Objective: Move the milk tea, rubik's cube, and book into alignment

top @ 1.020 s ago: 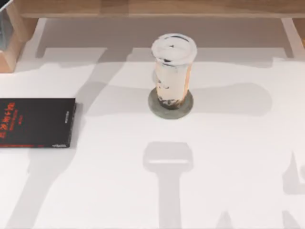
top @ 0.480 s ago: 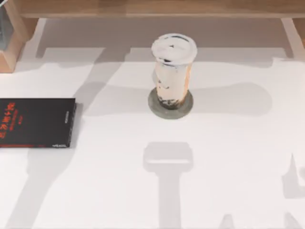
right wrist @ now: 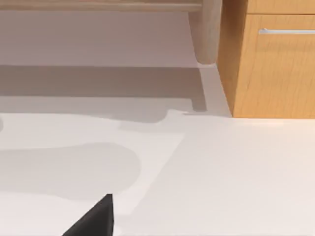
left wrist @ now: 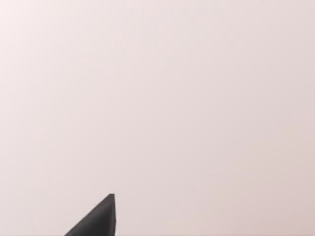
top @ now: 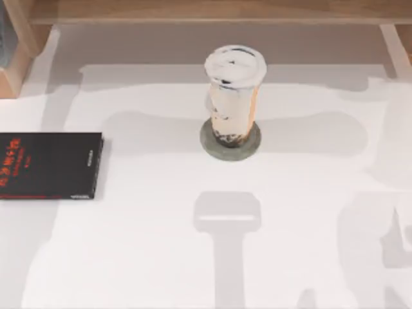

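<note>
**Operator A:** What does the surface look like from above?

**Operator B:** I see a white worktop [top: 161, 257] crossed by soft grey shadows, with a wooden ledge [top: 206, 9] along the far edge. On my right wrist camera there is a wooden cabinet [right wrist: 275, 69] with a metal drawer handle [right wrist: 287, 31] standing on the worktop.

**Operator A:** And the task items?

**Operator B:** The milk tea [top: 233, 96] stands upright near the middle, on a flat grey coaster [top: 207, 143]. The book [top: 48, 165], black with red lettering, lies flat at the left edge, well apart from the cup.

**Operator A:** The tools?

**Operator B:** Each wrist camera catches one dark tip: the left tool [left wrist: 96, 219] over bare white surface, the right tool [right wrist: 93, 219] over the worktop near the cabinet. I cannot tell whether either is open or closed, nor how close they sit to the cup or book.
</note>
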Controlling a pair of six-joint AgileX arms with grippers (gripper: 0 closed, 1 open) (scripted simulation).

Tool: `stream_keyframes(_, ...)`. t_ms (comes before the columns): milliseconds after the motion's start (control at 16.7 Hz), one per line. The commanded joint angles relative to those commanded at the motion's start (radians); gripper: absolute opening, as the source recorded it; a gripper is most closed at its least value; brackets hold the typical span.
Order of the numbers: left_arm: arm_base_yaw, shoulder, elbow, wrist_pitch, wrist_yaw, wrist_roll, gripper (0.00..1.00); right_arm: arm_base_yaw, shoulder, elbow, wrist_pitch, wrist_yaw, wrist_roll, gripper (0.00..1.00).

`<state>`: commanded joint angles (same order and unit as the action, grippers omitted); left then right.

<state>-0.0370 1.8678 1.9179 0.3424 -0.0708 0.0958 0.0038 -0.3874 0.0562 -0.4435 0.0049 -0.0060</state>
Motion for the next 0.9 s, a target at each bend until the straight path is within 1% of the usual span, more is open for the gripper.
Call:
stream_keyframes(240, 0.239, -0.021, -0.238, 0.151, 0.205, 0.000, 1.00, 0.000, 0.000, 0.000, 0.000, 0.000, 0.000, 1.00)
stream_keyframes(360, 0.310, 0.007, -0.361, 0.201, 0.290, -0.019, 1.00, 0.000, 0.000, 0.000, 0.000, 0.000, 0.000, 1.00)
stream_keyframes(480, 0.342, 0.049, -0.466, 0.237, 0.358, -0.047, 1.00, 0.000, 0.000, 0.000, 0.000, 0.000, 0.000, 1.00)
stream_keyframes(660, 0.350, 0.092, -0.563, 0.268, 0.415, -0.086, 1.00, 0.000, 0.000, 0.000, 0.000, 0.000, 0.000, 1.00)
stream_keyframes(900, 0.350, 0.098, -0.577, 0.273, 0.423, -0.093, 1.00, 0.000, 0.000, 0.000, 0.000, 0.000, 0.000, 1.00)
